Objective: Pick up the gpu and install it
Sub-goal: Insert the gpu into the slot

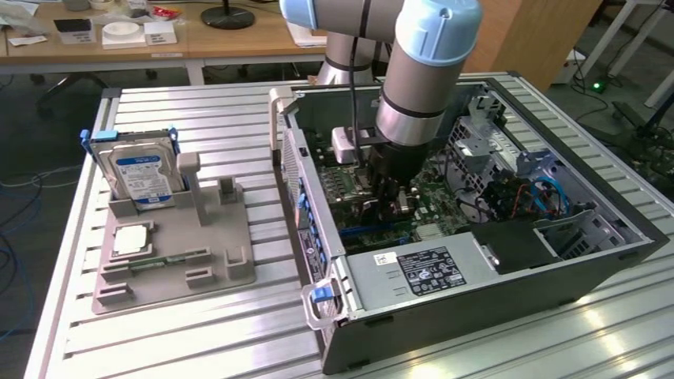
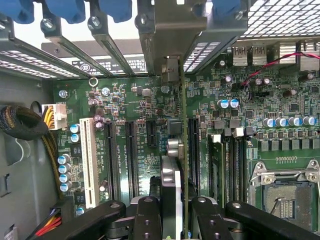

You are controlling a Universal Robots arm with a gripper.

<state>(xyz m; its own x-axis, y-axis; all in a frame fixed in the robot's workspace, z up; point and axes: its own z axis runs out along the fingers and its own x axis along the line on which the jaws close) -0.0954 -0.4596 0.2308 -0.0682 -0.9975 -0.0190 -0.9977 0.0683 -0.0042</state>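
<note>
standing edge-on between the fingers (image 2: pixel 150 220), the gpu (image 2: pixel 172 200) hangs over the motherboard (image 2: pixel 125 100) inside the open computer case (image 1: pixel 589 260); in the wrist view its thin board edge runs in line with one of the long black expansion slots (image 2: pixel 192 150), and its silver end bracket (image 2: pixel 170 30) reaches up toward the slotted rear wall of the case. the fingers are pinching the card from both faces, one black pad on each side. whether the card's edge is seated in the slot or just above it cannot be told. in the exterior view the gripper (image 1: pixel 384 185) sits low inside the case, the arm (image 1: pixel 427 71) coming straight down from above, with the power supply (image 1: pixel 421 272) nearer the camera. outside the case, toward the exterior view's left, a grey fixture tray (image 1: pixel 169 253) rests on the ribbed aluminium bench (image 1: pixel 211 339); it carries a hard drive (image 1: pixel 142 178) standing upright with a blue-white label, and a narrow green memory stick (image 1: pixel 158 260) lying flat. a white expansion slot (image 2: pixel 89 160) lies beside the black ones.
</note>
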